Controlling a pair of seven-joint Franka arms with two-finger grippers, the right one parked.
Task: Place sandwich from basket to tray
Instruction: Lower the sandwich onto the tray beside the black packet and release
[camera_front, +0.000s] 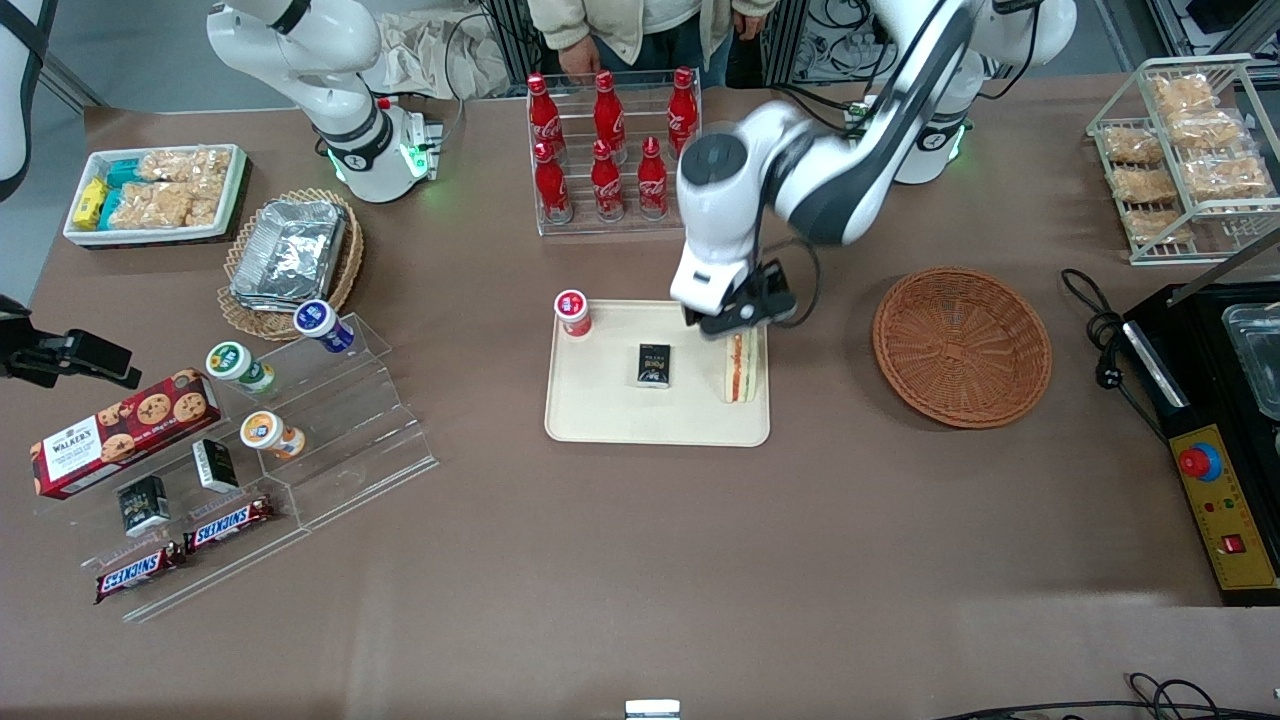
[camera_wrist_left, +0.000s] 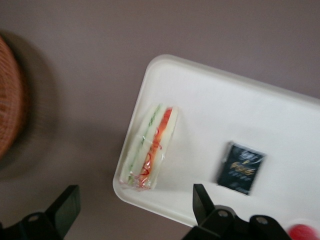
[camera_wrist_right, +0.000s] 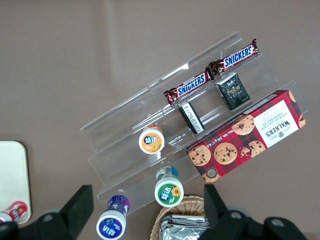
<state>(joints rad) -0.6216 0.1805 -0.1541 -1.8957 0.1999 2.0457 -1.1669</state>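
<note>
The brown, matte table (camera_front: 620, 560) carries everything, and the largest task piece on it is the tray (camera_front: 610, 420), a flat cream rectangle of smooth plastic with rounded corners and a low rim, lying near the middle of the table. Just beside it, toward the working arm's end, sits the basket (camera_front: 962, 346), round, shallow and reddish-brown, its woven wicker ribs fanning out from the centre. The white left arm reaches down over the tray, and its gripper (camera_wrist_left: 135, 210) hangs above the tray's edge nearest the basket, its black fingers (camera_wrist_left: 64, 210) spread wide apart with nothing between them. The sandwich (camera_front: 741, 366) lies on the tray along that same edge, close to the rim; it is a wedge of soft white bread in clear wrap, with orange-red and green filling showing in stripes on its cut face. Its long axis runs parallel to the tray's short side, one end toward the front camera and the other toward the gripper. Smaller still, a small black packet (camera_front: 654, 364) rests flat mid-tray, and a red-capped cup (camera_front: 572, 311) stands at the tray's corner.
</note>
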